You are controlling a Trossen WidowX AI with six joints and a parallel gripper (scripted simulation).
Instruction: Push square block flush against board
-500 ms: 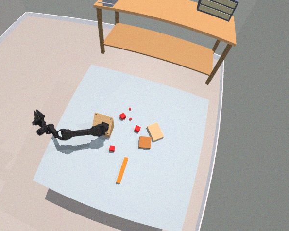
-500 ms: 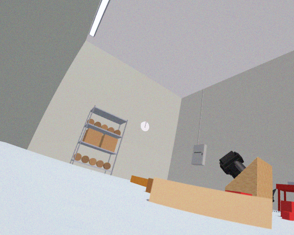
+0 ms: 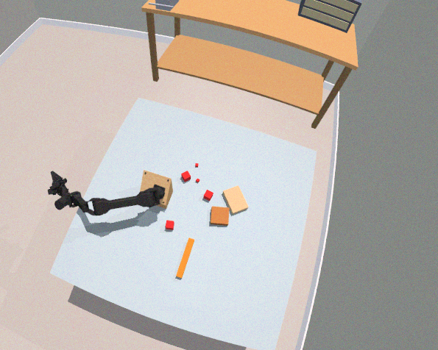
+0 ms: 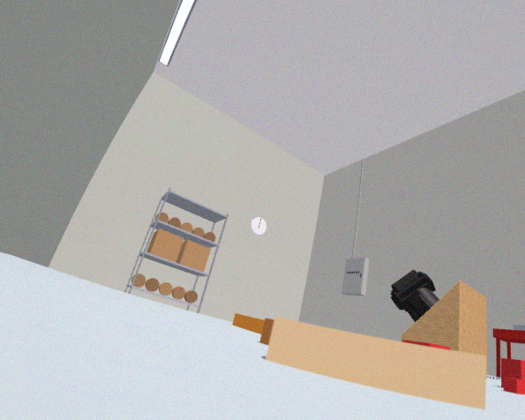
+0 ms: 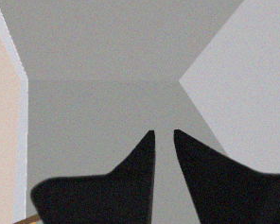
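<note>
The square block [image 3: 219, 215] [image 4: 266, 332] is orange-brown and lies flat on the pale blue mat. The board [image 3: 235, 199] [image 4: 371, 361] is a light tan rectangle, flat just up and right of the block in the top view. They are turned at an angle to each other. The block's upper right corner is at or very near the board's long side; I cannot tell whether they touch, and no whole sides meet. My gripper [image 3: 54, 176] [image 5: 164, 134] is nearly closed and empty, with a narrow gap between its fingertips, held far left of both parts, beyond the mat's left edge.
A long orange bar [image 3: 185, 258] [image 4: 248, 323] lies below and left of the block. Red cubes [image 3: 207, 195] [image 3: 169, 224] [image 3: 185, 176] and two tiny red pieces [image 3: 196, 165] [image 3: 197, 180] lie between my wooden base [image 3: 155, 179] and the parts or nearby.
</note>
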